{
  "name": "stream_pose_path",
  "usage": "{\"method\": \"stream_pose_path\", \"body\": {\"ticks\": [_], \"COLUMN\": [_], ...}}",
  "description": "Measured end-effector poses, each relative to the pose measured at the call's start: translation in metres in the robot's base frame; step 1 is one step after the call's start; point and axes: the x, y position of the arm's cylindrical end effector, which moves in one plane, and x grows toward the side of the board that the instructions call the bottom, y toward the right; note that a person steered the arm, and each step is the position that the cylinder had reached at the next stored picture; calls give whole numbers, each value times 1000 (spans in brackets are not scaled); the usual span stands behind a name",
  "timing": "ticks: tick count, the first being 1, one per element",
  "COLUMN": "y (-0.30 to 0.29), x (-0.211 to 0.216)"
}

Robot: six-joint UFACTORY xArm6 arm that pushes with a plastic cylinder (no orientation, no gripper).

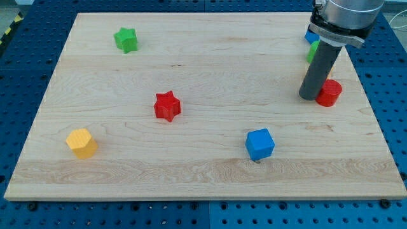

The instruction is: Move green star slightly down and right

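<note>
The green star [126, 39] lies near the board's top left corner. My tip [309, 97] stands at the view's right side, touching or just beside the left of a red cylinder [330, 93]. The tip is far to the right of the green star and somewhat lower in the view. The rod hides most of a green block [311, 53] and a blue block [311, 36] behind it near the top right.
A red star [168, 105] lies near the board's middle. A yellow block [82, 142] sits at the lower left. A blue cube [260, 144] sits at the lower middle right. The wooden board [203, 181] rests on a blue perforated table.
</note>
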Motion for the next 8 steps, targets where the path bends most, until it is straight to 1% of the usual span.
{"method": "stream_pose_path", "body": {"ticks": [1,2,3,4,5,6,7,8], "y": [0,-41,-111,-152,-169,-203,-261,-328], "x": [0,0,-9,-50,-102,-147,-189,-210]}}
